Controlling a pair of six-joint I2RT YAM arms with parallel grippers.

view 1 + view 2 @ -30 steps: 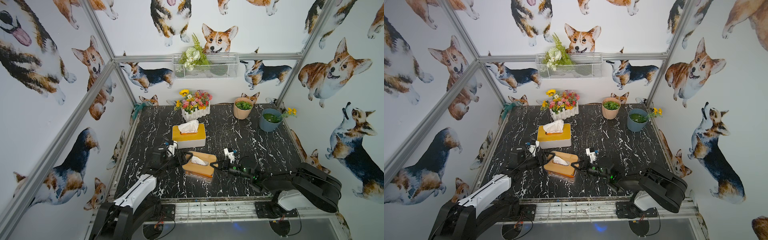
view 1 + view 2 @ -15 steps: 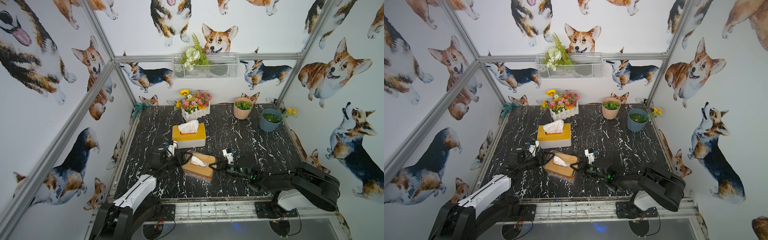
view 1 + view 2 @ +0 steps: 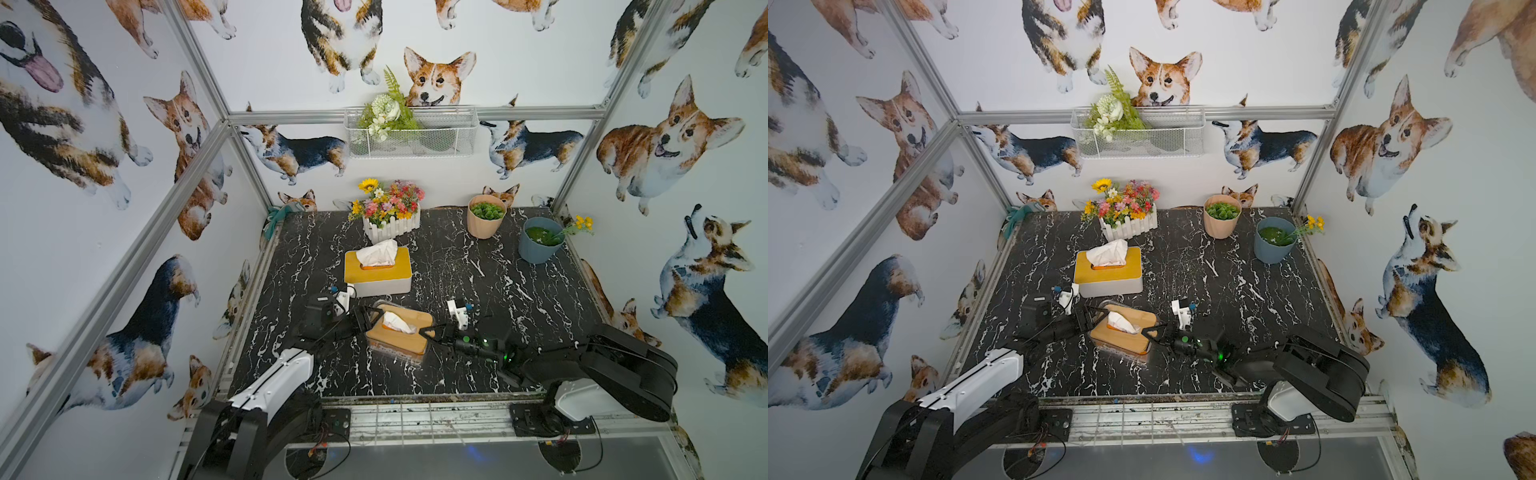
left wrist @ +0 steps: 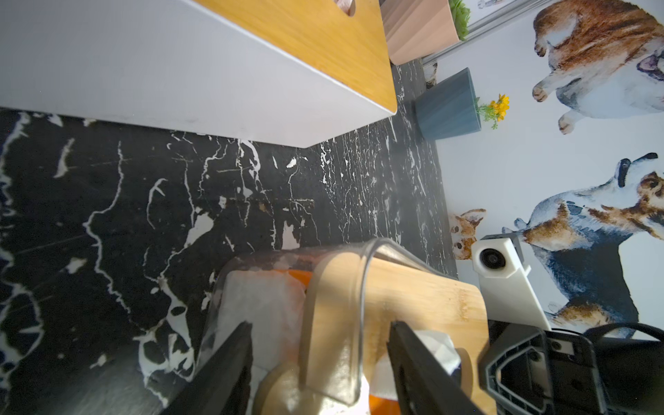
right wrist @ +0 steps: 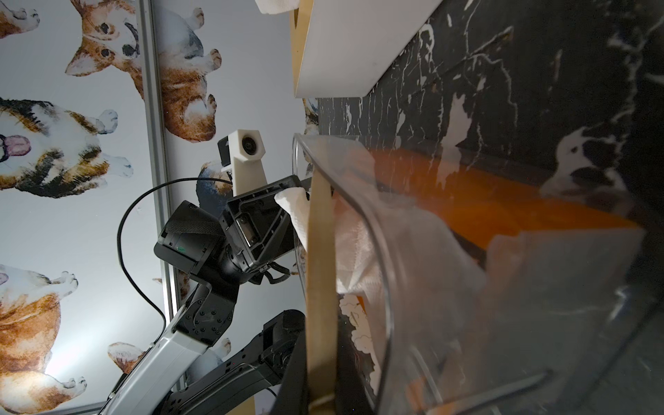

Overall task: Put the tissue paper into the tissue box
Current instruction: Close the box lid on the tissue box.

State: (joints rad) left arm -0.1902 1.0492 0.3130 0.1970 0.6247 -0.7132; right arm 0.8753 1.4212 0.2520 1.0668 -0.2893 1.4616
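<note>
**Tissue in, lid not yet seated**

The tissue (image 3: 397,322) lies inside the clear box (image 3: 392,348), a tuft poking through the lid (image 3: 419,319). The right gripper (image 3: 426,332) pinches the lid's raised end. The left gripper (image 3: 370,319) straddles the other end, fingers apart. Seating the lid seems all that remains.

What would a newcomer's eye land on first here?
Cartoon corgis cover the walls. At the front of the black marble table, the left arm and right arm meet at a clear tissue box, the right jaws closed on its wooden lid. Bright flowers stand at the back.
</note>
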